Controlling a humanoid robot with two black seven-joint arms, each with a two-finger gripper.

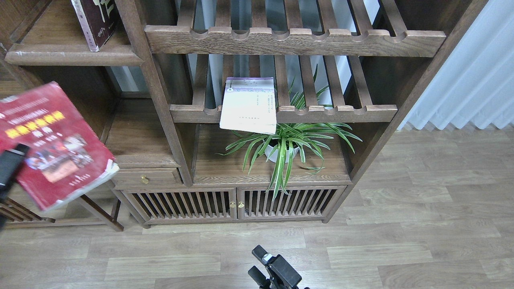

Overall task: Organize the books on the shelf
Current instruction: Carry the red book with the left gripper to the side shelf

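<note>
My left gripper (12, 162) is at the far left edge, shut on the red book (52, 144) with yellow title and photos; it holds the book tilted in the air in front of the left part of the bookcase. The dark maroon book (96, 20) stands on the solid dark-brown shelf (72, 54) at the top left. The pale white-lavender book (249, 106) lies on a slatted rack, overhanging its front rail. My right gripper (259, 263) is low at the bottom centre, open and empty.
A spider plant in a white pot (285, 150) stands on the lower board under the slatted rack (341, 113). A small drawer (146, 176) and slatted cabinet doors (237, 204) are below. A pale curtain (470, 80) hangs at the right. The floor is wood planks.
</note>
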